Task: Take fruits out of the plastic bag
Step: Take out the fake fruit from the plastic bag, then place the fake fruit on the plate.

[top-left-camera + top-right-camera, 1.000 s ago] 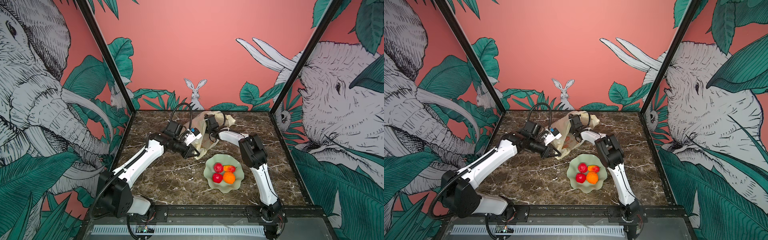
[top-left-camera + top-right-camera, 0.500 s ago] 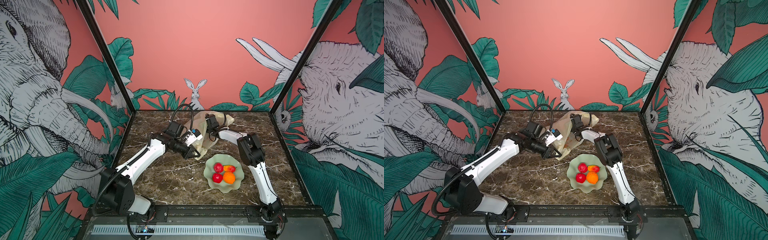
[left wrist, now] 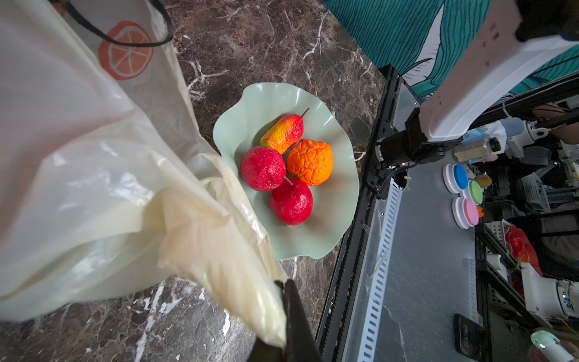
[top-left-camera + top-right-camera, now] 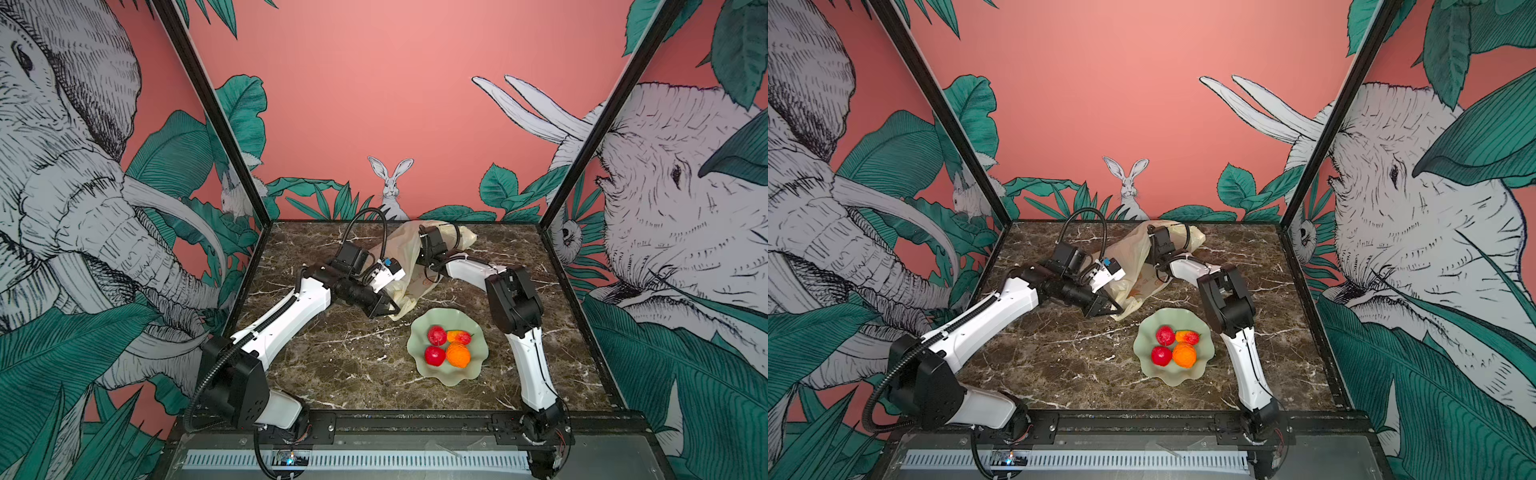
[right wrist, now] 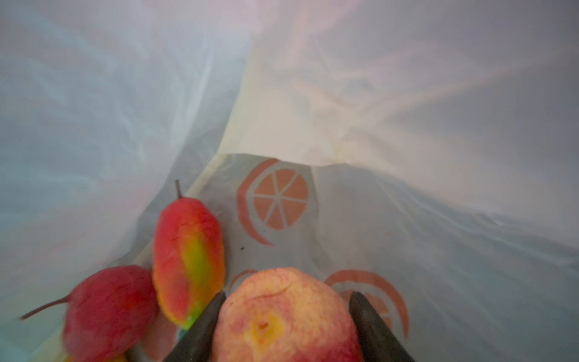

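Listing the contents of the marble table (image 4: pixel 353 365), each placed from the dish (image 4: pixel 451 320).

- Dish: pale green, wavy rim, on the table. It holds a bumpy red fruit (image 3: pixel 262 168), a smooth red fruit (image 3: pixel 291 202), an orange fruit (image 3: pixel 309 162) and a stemmed red-yellow fruit (image 3: pixel 283 133), clustered and touching.
- Plastic bag (image 4: pixel 405 257): thin, cream, with orange-slice prints, behind the dish toward the back wall. Its near corner reaches the dish's rim.
- Left gripper (image 4: pixel 384 309): just beside the dish's far rim, jaws together and pinching a folded edge of the bag, which it holds up off the table.
- Right gripper (image 5: pixel 286 296): behind the dish and inside the bag, so its fingers are hidden in both top views. Its dark fingers (image 5: pixel 200 329) press on either side of a peach-coloured fruit (image 5: pixel 282 326).
- Also in the bag, beside that fruit: a long red-yellow fruit (image 5: pixel 188 260) and a dark red fruit (image 5: pixel 109 310), touching each other.
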Action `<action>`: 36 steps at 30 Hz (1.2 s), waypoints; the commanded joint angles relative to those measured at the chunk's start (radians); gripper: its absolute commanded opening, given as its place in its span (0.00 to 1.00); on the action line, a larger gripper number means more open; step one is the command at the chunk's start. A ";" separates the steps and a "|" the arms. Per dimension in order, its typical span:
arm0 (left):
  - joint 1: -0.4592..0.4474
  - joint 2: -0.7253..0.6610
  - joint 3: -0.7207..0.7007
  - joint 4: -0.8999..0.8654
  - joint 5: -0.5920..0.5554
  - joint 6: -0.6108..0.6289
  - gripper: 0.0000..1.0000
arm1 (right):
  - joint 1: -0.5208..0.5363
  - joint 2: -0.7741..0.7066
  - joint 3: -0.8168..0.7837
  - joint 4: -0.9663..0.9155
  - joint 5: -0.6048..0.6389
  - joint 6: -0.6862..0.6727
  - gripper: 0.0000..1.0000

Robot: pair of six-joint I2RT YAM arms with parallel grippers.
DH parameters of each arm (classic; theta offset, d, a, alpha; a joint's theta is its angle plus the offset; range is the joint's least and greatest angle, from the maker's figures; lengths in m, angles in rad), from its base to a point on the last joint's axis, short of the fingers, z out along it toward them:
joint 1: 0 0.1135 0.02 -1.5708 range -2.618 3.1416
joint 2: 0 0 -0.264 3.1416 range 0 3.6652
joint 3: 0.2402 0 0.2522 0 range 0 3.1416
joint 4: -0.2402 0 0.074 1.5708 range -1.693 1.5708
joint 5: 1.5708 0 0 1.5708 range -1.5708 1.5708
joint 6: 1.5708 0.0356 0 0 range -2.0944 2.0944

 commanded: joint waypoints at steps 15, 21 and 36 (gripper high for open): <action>-0.005 -0.179 -0.127 0.129 -0.120 -0.121 0.00 | -0.011 -0.521 -0.512 -0.075 -0.027 -0.093 0.48; -0.005 -0.201 -0.199 0.145 -0.141 -0.143 0.00 | -0.013 -0.577 -0.530 -0.173 -0.149 -0.098 0.48; -0.005 -0.182 -0.164 0.158 -0.133 -0.165 0.00 | -0.014 -0.681 -0.528 -0.361 -0.447 -0.138 0.48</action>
